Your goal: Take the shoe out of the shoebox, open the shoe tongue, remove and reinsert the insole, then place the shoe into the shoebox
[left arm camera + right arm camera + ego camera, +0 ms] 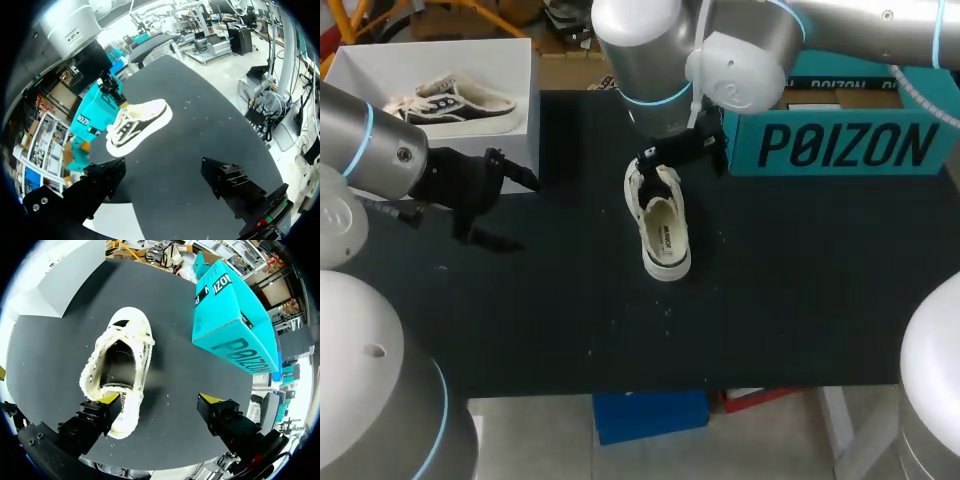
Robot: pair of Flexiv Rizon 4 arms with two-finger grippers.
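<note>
At the table's ten o'clock corner in the head view, a white shoebox [370, 65] is sitting open with a dark-and-white sneaker [455, 100] lying inside it. Toward five o'clock of that box, my left gripper [520, 213] is hanging over the black mat [520, 320]. Its fingers are spread wide and gripping nothing, and the left wrist view is showing only bare mat between them.

Near the middle of the mat, the white shoe [660, 225] is resting on its sole, outside both boxes. Its heel is pointing to six o'clock and its laced front to twelve. Its mouth is gaping upward with the insole [668, 232] showing inside.

Above the shoe, my right gripper [159, 400] is hovering released, fingers standing well apart. In the right wrist view one yellow tip is sitting at the nine o'clock side of the heel, and the other is hanging over bare mat at the shoe's three o'clock. I cannot tell whether the near tip is touching the shoe.

At two o'clock of the shoe, a teal box [840, 145] is standing on the mat, apart from the shoe.
</note>
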